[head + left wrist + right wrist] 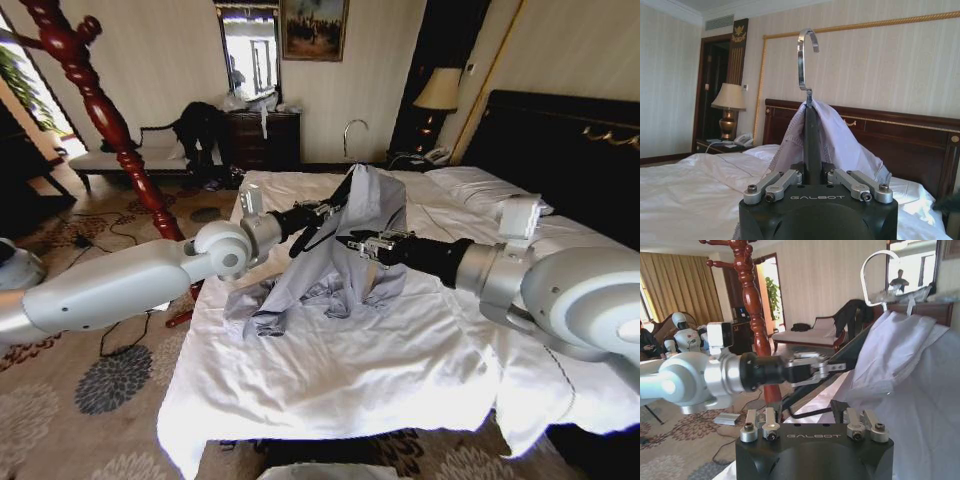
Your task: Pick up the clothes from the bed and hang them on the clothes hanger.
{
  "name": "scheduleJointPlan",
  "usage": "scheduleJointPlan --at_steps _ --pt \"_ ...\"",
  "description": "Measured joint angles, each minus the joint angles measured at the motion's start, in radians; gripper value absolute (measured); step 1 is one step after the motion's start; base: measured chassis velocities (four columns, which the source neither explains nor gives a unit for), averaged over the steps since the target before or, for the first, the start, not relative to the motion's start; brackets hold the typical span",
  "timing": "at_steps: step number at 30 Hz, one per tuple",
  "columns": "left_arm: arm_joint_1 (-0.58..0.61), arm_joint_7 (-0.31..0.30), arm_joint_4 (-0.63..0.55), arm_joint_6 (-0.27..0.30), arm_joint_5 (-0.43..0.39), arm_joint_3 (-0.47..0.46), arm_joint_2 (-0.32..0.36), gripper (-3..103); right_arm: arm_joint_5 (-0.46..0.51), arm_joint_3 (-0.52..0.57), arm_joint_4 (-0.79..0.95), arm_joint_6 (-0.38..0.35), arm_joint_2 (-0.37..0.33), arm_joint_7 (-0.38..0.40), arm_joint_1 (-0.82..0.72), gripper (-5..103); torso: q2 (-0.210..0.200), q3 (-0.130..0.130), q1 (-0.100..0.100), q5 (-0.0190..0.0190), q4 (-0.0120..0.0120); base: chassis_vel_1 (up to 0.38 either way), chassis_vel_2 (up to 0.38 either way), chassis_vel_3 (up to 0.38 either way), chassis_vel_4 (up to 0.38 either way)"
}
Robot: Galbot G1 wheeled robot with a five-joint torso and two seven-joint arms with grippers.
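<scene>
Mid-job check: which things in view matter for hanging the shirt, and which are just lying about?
Job:
shirt, draped on the hanger
bed
left claw, gripping the hanger
right claw, at the shirt

Lying about:
coat stand
black garment heap
lamp

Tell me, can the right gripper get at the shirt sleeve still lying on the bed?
Probably yes. The right gripper is at the shirt, draped on the hanger that the left gripper clamps. The crumpled sleeve lies on open sheet of the bed just below, nothing covering it.
</scene>
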Motion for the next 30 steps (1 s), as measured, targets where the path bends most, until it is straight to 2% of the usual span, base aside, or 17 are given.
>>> scheduleJointPlan --at_steps 1,2,4,5,7,8,9,10,13,14,16,19,20,23,30 --pt "0.0 0.0 0.0 0.0 0.0 0.0 0.0 16 0.0 0.0 0.0 0.0 0.0 0.0 0.0 56 0.0 0.0 0.0 0.0 0.0 0.0 0.0 0.0 0.0" --pt "-0.005 0.002 -0.013 0.0 -0.002 0.002 -0.018 16 -0.06 0.005 -0.021 0.01 -0.002 -0.015 -0.015 61 0.0 0.0 0.0 -0.0001 0.001 0.0 0.0 0.0 0.0" --pt "-0.018 0.013 -0.041 -0.001 -0.01 0.014 -0.058 16 -0.233 0.016 -0.087 0.033 -0.009 -0.058 -0.053 73 0.0 0.0 0.0 -0.0007 0.0007 0.0 0.0 0.0 0.0" --pt "-0.018 0.013 -0.041 -0.001 -0.01 0.014 -0.058 16 -0.233 0.016 -0.087 0.033 -0.009 -0.058 -0.053 73 0.0 0.0 0.0 -0.0007 0.0007 0.0 0.0 0.0 0.0" --pt "-0.034 0.027 -0.062 -0.001 -0.017 0.028 -0.094 16 -0.358 0.017 -0.149 0.053 -0.01 -0.092 -0.067 83 0.0 0.0 0.0 0.0004 0.0001 0.0 0.0 0.0 0.0" --pt "-0.044 0.034 -0.073 -0.001 -0.021 0.035 -0.109 16 -0.404 0.015 -0.173 0.062 -0.01 -0.108 -0.067 83 0.0 0.0 0.0 0.0006 -0.0001 0.0 0.0 0.0 0.0" --pt "-0.044 0.034 -0.073 -0.001 -0.021 0.035 -0.109 16 -0.404 0.015 -0.173 0.062 -0.01 -0.108 -0.067 83 0.0 0.0 0.0 0.0006 -0.0001 0.0 0.0 0.0 0.0" --pt "-0.049 0.038 -0.078 0.0 -0.023 0.039 -0.117 16 -0.429 0.014 -0.184 0.067 -0.009 -0.118 -0.068 89 0.0 0.0 0.0 0.0004 -0.0002 0.0 0.0 0.0 0.0" --pt "-0.076 0.055 -0.102 0.001 -0.031 0.061 -0.162 16 -0.585 0.004 -0.246 0.098 -0.007 -0.183 -0.072 99 0.0 0.0 0.0 -0.0005 0.0008 0.0 0.0 0.0 0.0" --pt "-0.076 0.055 -0.102 0.001 -0.031 0.061 -0.162 16 -0.585 0.004 -0.246 0.098 -0.007 -0.183 -0.072 99 0.0 0.0 0.0 -0.0005 0.0008 0.0 0.0 0.0 0.0" --pt "-0.078 0.058 -0.104 0.001 -0.032 0.064 -0.17 16 -0.667 0.001 -0.267 0.11 -0.007 -0.208 -0.08 100 0.0 0.0 0.0 -0.0004 0.0004 0.0 0.0 0.0 0.0" --pt "-0.078 0.063 -0.114 0.002 -0.038 0.065 -0.178 16 -0.876 -0.014 -0.312 0.154 -0.012 -0.276 -0.11 100 0.0 0.0 0.0 0.0002 0.0 0.0 0.0 0.0 0.0" --pt "-0.078 0.063 -0.114 0.002 -0.038 0.065 -0.178 16 -0.876 -0.014 -0.312 0.154 -0.012 -0.276 -0.11 100 0.0 0.0 0.0 0.0002 0.0 0.0 0.0 0.0 0.0" --pt "-0.08 0.064 -0.125 0.003 -0.045 0.068 -0.174 16 -1.029 -0.034 -0.322 0.212 -0.01 -0.33 -0.123 100 0.0 0.0 0.0 -0.0002 0.0001 0.0 0.0 0.0 0.0" --pt "-0.132 0.075 -0.147 0.007 -0.055 0.135 -0.153 16 -1.174 -0.074 -0.296 0.258 0.006 -0.357 -0.118 100 0.0 0.0 0.0 0.0 0.0002 0.0 0.0 0.0 0.0"
